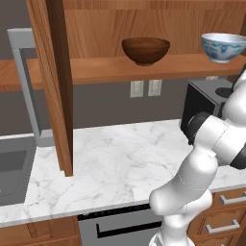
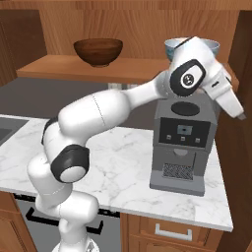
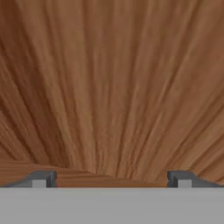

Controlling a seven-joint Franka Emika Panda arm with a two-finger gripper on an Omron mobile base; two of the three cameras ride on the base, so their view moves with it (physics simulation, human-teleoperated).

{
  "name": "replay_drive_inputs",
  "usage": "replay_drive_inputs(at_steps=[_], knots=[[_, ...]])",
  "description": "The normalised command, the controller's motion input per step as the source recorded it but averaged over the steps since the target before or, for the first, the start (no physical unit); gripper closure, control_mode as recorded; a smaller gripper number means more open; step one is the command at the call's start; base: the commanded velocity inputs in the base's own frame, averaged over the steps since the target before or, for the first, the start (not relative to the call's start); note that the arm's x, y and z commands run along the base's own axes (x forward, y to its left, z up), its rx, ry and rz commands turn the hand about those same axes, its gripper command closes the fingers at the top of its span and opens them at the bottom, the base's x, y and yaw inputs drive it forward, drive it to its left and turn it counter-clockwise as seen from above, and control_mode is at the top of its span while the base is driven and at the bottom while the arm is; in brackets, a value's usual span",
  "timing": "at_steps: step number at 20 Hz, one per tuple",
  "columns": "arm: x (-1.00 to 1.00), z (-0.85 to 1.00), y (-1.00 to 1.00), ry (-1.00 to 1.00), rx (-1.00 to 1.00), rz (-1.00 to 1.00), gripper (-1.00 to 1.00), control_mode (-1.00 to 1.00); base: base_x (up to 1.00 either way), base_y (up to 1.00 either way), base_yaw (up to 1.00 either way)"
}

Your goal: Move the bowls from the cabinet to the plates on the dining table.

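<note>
A glossy dark-brown wooden bowl (image 1: pixel 145 50) and a white bowl (image 1: pixel 223 46) patterned in blue sit on a warm brown shelf (image 1: pixel 144 68), above a white, grey-veined marble counter (image 1: pixel 115 163) and grey-black coffee machine (image 2: pixel 182 142).

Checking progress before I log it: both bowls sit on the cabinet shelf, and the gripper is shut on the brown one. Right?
Not quite. Both base views show the brown bowl and the patterned bowl on the cabinet shelf, but the hand view shows the gripper open, holding nothing.
</note>
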Motion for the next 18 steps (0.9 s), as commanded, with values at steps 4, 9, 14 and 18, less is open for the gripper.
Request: replay_drive_inputs(at_steps=[4, 9, 14, 18], knots=[[-0.10, -0.04, 0.31, -0.27, 0.13, 0.08, -1.00, -1.00, 0.00, 0.00, 0.00], [-0.16, -0.12, 0.86, -0.25, 0.08, 0.07, -1.00, -1.00, 0.00, 0.00, 0.00], [-0.17, -0.17, 1.00, -0.21, 0.04, 0.07, -1.00, -1.00, 0.00, 0.00, 0.00], [-0.29, -0.20, 0.91, -0.15, 0.05, 0.10, -1.00, -1.00, 0.00, 0.00, 0.00]])
